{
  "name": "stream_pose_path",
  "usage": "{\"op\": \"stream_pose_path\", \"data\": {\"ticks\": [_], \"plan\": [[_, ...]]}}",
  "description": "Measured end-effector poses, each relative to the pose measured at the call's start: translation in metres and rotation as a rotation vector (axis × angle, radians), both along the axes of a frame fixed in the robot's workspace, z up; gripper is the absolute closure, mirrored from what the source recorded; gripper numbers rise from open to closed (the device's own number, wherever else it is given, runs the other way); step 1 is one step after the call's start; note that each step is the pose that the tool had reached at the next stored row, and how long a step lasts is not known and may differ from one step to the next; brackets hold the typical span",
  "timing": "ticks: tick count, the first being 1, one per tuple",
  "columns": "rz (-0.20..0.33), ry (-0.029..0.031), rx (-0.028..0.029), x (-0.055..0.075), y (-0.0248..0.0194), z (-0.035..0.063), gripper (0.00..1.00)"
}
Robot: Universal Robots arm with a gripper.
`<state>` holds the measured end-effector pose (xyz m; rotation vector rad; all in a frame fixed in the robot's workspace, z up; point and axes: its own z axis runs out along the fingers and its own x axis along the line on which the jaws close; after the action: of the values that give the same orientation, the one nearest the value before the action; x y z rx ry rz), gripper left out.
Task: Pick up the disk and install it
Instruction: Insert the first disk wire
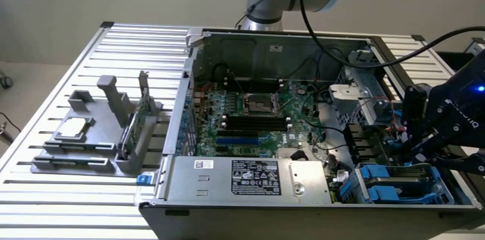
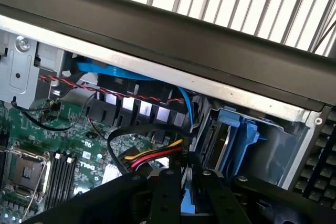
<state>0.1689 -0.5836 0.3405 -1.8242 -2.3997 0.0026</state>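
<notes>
My black gripper (image 1: 421,150) hangs low over the drive bay (image 1: 394,186) at the near corner of the open computer case, on the exterior view's right. In the wrist view its two fingers (image 2: 168,192) stand close together with a narrow blue strip between them. The fingers are on the end of a black, yellow and red cable (image 2: 187,203). The gripper (image 2: 188,181) hides the rest of the cable's end. Just beyond the fingertips sits the bay's blue plastic caddy (image 2: 236,129) with a grey metal face beside it.
The open case holds a green motherboard (image 1: 250,118), a power supply (image 1: 250,177) and loose cables (image 2: 152,157) beside the fingers. On the slatted table (image 1: 68,206) at the exterior view's left, a grey fixture (image 1: 91,138) holds a small silver chip (image 1: 74,129) and a green card (image 1: 136,123).
</notes>
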Motion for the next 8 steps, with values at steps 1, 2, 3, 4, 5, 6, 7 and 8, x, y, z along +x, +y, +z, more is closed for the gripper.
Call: {"op": "stream_pose_path", "data": {"ticks": [1,2,3,4,5,6,7,8], "plan": [[-0.007,0.0013,-0.0045,0.0000,-0.0001,0.0000,0.82],[-0.013,0.0025,-0.0088,0.0001,-0.0002,0.0000,0.82],[-0.020,0.0038,-0.0133,0.0001,-0.0003,0.0000,0.82],[-0.027,0.0050,-0.0178,0.0002,-0.0004,0.0001,0.82],[-0.034,0.0063,-0.0224,0.0002,-0.0004,0.0000,0.82],[-0.041,0.0075,-0.0267,0.0002,-0.0005,0.0000,0.82],[-0.047,0.0086,-0.0313,0.0003,-0.0006,0.0001,0.82],[-0.054,0.0098,-0.0357,0.0003,-0.0007,0.0001,0.82]]}}
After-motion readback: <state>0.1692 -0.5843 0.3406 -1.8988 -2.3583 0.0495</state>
